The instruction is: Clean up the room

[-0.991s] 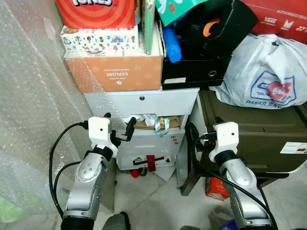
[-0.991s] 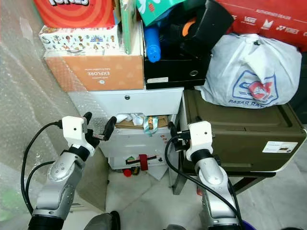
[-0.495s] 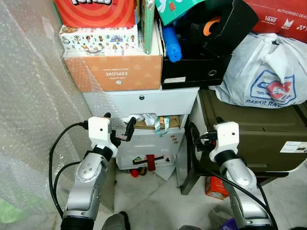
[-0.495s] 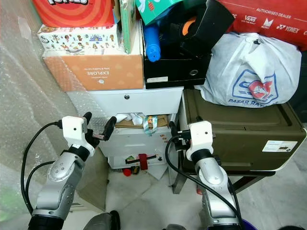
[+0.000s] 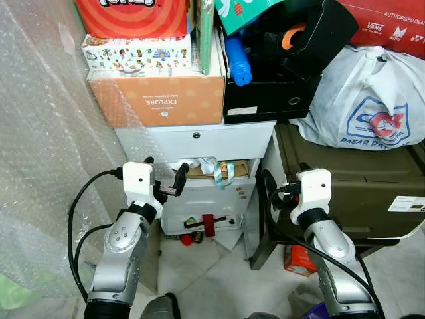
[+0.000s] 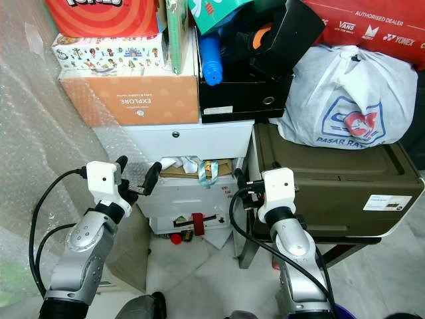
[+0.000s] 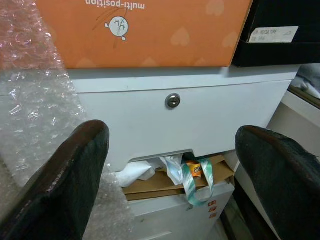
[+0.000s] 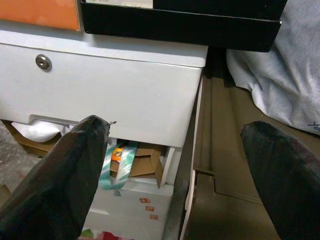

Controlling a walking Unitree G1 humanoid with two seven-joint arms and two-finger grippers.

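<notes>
My left gripper [image 5: 163, 181] and right gripper [image 8: 170, 165] hang with fingers spread wide, holding nothing, before the white drawer cabinet [image 5: 199, 143], whose middle drawer overflows with crumpled paper [image 7: 142, 170] and ribbon [image 7: 192, 175].

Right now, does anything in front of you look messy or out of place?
Yes. The second drawer of the white cabinet is overstuffed: crumpled white paper, cardboard and a striped ribbon spill out of its top. Small red items lie at the cabinet's base.
</notes>
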